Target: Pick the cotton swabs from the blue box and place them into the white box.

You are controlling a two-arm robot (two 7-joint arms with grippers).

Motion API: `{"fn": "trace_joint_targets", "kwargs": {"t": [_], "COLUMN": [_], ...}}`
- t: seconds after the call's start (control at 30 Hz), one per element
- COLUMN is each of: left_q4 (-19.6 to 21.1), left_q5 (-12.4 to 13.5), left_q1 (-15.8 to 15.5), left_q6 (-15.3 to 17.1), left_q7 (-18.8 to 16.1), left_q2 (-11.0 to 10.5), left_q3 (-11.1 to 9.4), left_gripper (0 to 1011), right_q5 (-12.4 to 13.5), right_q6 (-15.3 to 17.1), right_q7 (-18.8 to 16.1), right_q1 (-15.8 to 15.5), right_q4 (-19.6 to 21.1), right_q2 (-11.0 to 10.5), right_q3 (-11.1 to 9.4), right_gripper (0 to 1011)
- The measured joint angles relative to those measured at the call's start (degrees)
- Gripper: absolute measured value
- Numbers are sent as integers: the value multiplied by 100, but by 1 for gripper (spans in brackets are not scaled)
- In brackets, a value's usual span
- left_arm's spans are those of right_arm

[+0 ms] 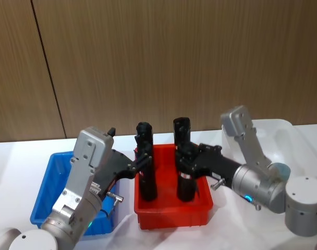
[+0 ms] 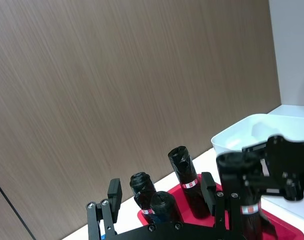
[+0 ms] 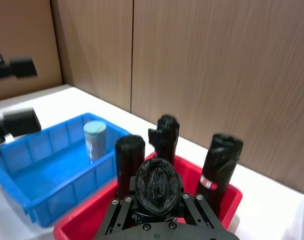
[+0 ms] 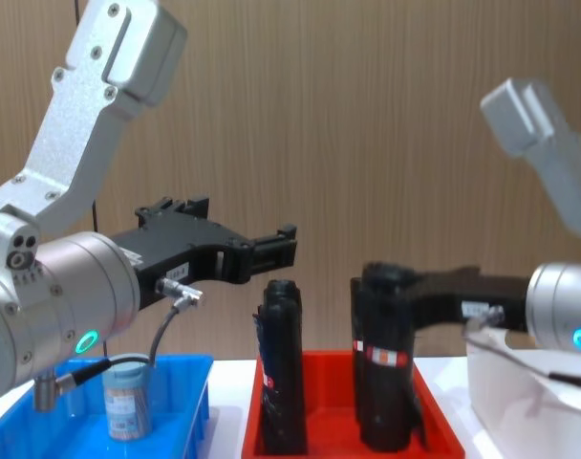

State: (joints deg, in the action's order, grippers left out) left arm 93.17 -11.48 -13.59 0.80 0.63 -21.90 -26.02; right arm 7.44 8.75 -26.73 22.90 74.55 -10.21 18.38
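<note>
Wood-panel wall behind white table, apparently bare.

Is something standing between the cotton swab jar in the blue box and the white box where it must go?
Yes. The red bin with upright black rolls sits between the blue box, holding the cotton swab jar, and the white box. The right gripper also grips a roll there.
</note>
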Motion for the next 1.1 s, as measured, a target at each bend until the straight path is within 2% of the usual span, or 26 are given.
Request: {"fn": "trace_joint_targets", "kwargs": {"t": [0.33,0.6,0.87,1.1], "left_q4": [0,1,0,0], "left_q5": [0,0,0,0], "left_q1": [0,0,0,0], "left_q6": [0,0,0,0], "left_q7": [0,0,0,0], "left_q2": [0,0,0,0], "left_q3": [0,0,0,0], "left_gripper": [1004,1004,1004,1004], "right_q5": [84,132,122,18], "right_q6": [-38,-34,-61,-137], "right_q7": [259,532,831,1023], "right_q1": [14,123,301,486], "right_q4": [575,744,671,386], "right_q2": [-138,-244,-353,-423], "right_q3": [-179,-362,-562,-702], "right_gripper": [357,357,357,358]}}
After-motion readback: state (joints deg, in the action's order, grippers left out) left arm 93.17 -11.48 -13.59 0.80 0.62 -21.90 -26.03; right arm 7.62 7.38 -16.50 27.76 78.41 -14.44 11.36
